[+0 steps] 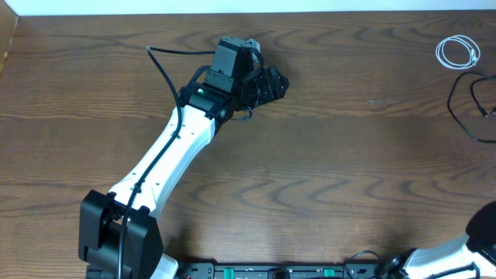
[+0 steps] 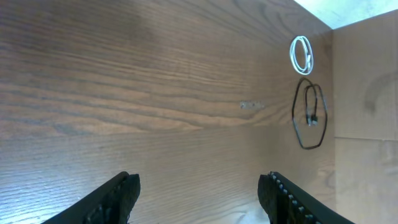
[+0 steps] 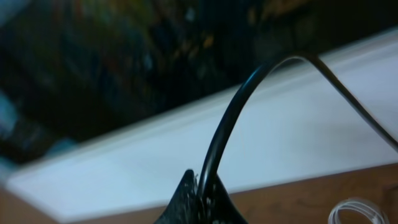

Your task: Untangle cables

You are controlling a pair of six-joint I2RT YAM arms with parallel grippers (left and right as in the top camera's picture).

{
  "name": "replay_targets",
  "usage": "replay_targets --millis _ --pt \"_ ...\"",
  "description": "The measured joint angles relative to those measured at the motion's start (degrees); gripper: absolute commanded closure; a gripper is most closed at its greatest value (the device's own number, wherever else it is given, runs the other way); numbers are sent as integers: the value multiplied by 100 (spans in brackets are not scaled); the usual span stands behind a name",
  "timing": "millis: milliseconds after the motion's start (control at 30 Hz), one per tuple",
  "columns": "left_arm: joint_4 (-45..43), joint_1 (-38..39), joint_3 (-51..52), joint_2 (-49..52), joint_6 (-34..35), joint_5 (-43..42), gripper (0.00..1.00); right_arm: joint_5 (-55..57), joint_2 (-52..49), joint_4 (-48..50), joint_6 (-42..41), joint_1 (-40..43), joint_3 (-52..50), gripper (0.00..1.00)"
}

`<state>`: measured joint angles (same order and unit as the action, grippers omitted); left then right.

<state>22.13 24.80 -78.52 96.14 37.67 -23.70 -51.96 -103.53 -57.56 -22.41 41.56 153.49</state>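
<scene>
Left gripper (image 2: 198, 190): jaws wide apart, holding nothing, above the table (image 2: 155, 93). Right gripper (image 3: 199, 202): fingers pinched together on black cable (image 3: 225, 127), which arcs upward from them. White cable (image 1: 457, 53): small coil at the far right table corner, a black loop just beside it.

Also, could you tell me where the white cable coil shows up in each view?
Overhead: white cable coil, top right corner.
Left wrist: coil upper right.
Right wrist: coil bottom right corner, cut off.
Shared landmark: black cable beside it, overhead and left wrist.

Brown wood-grain table (image 1: 333, 163) with pale scuff (image 1: 385, 101)
</scene>
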Motion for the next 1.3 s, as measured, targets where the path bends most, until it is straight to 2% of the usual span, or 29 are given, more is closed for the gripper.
replay_targets --millis 133,200,300,367,500,700,833,900,933,1000,1033,1300 --pt "31 0 0 0 -22 15 34 105 107 131 -542 531 48 99" --pt "76 0 0 0 -22 31 34 358 109 -332 -584 688 55 99" --pt "94 0 0 0 -24 35 34 1093 48 -1279 -431 730 42 99" --pt "101 0 0 0 -24 37 34 1978 -55 -2000 -286 649 42 99" --pt "120 0 0 0 -24 52 34 3324 -332 -2538 -186 494 -46 99" --pt "166 0 0 0 -24 52 34 4697 -841 -2874 -291 363 -673 99" --pt "168 0 0 0 -24 52 34 5359 -1217 -2441 -616 363 -1556 99" --pt "168 0 0 0 -24 52 34 5480 -1370 -2205 -697 350 -1943 82" --pt "168 0 0 0 -24 57 34 5519 -1449 -2039 -741 334 -2144 40" --pt "168 0 0 0 -24 103 34 5541 -1558 -1805 -789 304 -2404 9" --pt "168 0 0 0 -24 118 34 5539 -1611 -1692 -800 264 -2527 1" --pt "317 0 0 0 -24 177 34 5386 -1794 -1620 -699 -264 -2649 1"
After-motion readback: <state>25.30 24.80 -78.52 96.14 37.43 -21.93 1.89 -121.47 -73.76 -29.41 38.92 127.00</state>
